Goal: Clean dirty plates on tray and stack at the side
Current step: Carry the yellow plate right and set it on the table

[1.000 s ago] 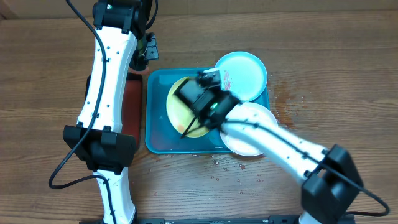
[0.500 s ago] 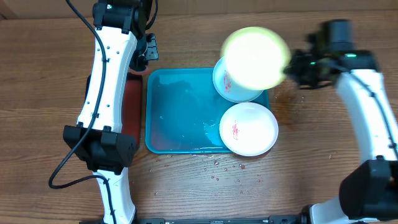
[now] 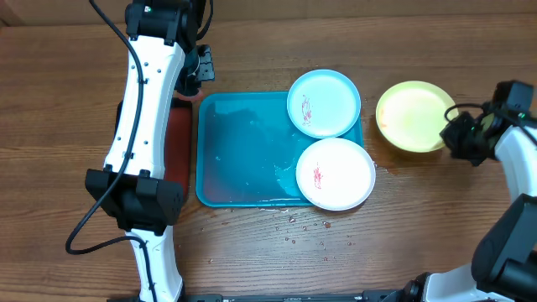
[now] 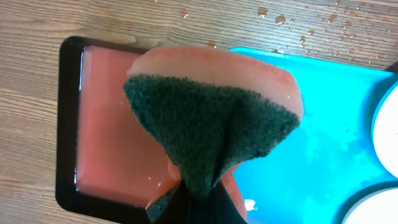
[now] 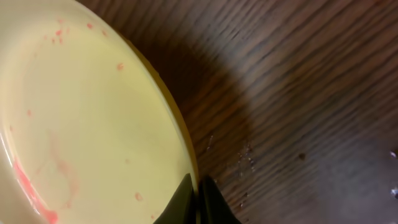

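Worktop [image 3: 75, 101]: wood-grain surface. Water droplets [image 3: 302, 225] lie just below the turquoise tray [image 3: 239, 159], and more show in the left wrist view [image 4: 298, 18].

Turquoise tray: at the centre of the worktop, its floor wet and bare on the left side.

Pale blue plate [image 3: 324, 102]: sits on the tray's upper right corner, overhanging the rim, with a small red smear left of its centre.

White plate [image 3: 336, 174]: sits on the tray's lower right corner, overhanging the rim, just below the pale blue plate. It carries a red smear left of centre.

Yellow-green plate [image 3: 409, 116]: off the tray, on the worktop side to its right and apart from the other two plates. The right wrist view shows faint red smears and specks across its face [image 5: 81, 112]. It cannot be told whether it lies flat or is held just clear of the wood.

Right fingers [image 3: 453, 132]: pinching the yellow-green plate's rim at its right edge, the tips pressed together over the rim [image 5: 184, 196].

Left fingers [image 4: 186, 208]: closed on a sponge [image 4: 211, 118], green scouring face towards the camera and pink foam behind, held above the red tray [image 4: 106, 124] beside the turquoise tray's left edge [image 4: 323, 124].

Red tray: black-rimmed, with liquid pooled in it.
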Controlling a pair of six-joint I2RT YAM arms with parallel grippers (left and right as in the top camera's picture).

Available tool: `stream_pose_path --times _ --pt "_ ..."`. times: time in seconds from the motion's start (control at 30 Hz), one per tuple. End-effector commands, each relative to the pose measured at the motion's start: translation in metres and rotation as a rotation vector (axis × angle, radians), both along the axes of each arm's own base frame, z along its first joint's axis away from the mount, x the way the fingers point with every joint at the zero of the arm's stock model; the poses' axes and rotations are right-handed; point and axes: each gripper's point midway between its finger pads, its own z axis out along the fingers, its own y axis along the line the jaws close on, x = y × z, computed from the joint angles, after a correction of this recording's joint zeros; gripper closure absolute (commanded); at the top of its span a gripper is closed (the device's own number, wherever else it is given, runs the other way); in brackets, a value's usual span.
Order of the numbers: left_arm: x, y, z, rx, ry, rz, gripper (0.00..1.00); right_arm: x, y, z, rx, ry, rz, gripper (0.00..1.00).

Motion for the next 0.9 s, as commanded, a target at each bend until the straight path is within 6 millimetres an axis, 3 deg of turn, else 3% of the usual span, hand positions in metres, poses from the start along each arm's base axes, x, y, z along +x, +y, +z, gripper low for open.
stream_pose_path --times 0.0,0.2,0.43,0.57,0.7,0.87 --pt "0.001 -0.001 0.012 -0.012 -0.034 0.001 0.96 -0.007 0.002 -0.02 -0.013 -0.002 0.001 0.96" --pt "0.001 -0.002 0.012 -0.012 -0.034 0.0 0.96 -0.013 0.004 -0.044 -0.017 -0.006 0.001 0.96" --pt "0.001 -0.002 0.012 -0.012 -0.035 0.0 0.96 -0.007 0.001 -0.043 -0.029 -0.032 0.0 0.95" --pt "0.001 -0.002 0.012 -0.012 -0.035 0.0 0.96 -0.005 0.006 -0.041 -0.003 -0.047 0.019 0.77" --pt "0.001 -0.002 0.011 -0.014 -0.034 -0.001 0.96 0.007 0.018 -0.026 0.054 -0.097 0.096 0.67" --pt "0.0 -0.005 0.011 -0.031 -0.03 -0.005 0.96 0.03 0.034 0.014 0.128 -0.171 0.182 0.67"
